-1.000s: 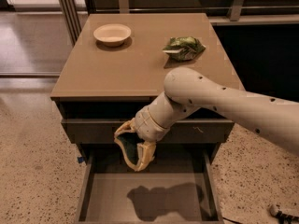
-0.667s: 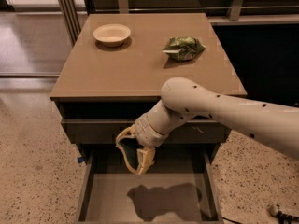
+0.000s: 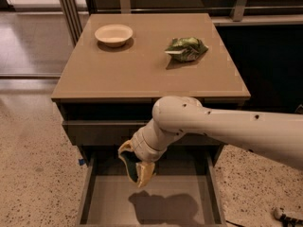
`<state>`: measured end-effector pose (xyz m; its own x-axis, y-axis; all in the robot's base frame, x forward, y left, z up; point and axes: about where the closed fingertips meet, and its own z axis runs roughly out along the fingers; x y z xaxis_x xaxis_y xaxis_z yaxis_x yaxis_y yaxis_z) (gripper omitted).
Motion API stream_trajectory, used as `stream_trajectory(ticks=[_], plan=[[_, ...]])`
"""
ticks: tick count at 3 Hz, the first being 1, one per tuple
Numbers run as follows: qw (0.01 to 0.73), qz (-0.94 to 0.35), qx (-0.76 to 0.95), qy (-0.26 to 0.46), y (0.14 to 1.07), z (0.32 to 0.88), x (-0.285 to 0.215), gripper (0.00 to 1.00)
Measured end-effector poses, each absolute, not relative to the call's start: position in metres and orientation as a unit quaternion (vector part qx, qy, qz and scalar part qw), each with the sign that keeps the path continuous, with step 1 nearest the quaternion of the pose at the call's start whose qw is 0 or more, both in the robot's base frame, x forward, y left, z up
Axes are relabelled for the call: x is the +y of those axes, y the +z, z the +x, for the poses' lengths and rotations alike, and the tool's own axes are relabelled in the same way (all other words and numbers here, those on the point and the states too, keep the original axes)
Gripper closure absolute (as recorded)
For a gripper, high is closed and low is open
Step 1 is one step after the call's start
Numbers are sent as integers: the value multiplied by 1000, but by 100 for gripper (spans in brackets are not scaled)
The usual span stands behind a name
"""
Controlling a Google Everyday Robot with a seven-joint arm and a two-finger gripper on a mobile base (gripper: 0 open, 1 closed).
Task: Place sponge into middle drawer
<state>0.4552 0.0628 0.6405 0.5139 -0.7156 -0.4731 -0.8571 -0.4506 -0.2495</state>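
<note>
Lowered since before, tool [image 3: 140, 176] grips sponge [image 3: 132, 167] above middle drawer [image 3: 108, 198]

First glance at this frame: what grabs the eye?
The big white arm across the right foreground, its gripper shut on the sponge above the open middle drawer. After that, the pale bowl at back left of the cabinet top and the green snack bag at back right.

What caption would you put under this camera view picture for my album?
The gripper, jaws shut on the sponge, hangs over the open middle drawer.
</note>
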Motion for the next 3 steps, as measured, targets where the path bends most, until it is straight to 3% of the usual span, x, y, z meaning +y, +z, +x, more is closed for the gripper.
stream_trajectory(ticks=[3], plan=[[284, -790, 504, 200, 578, 463, 50, 100]])
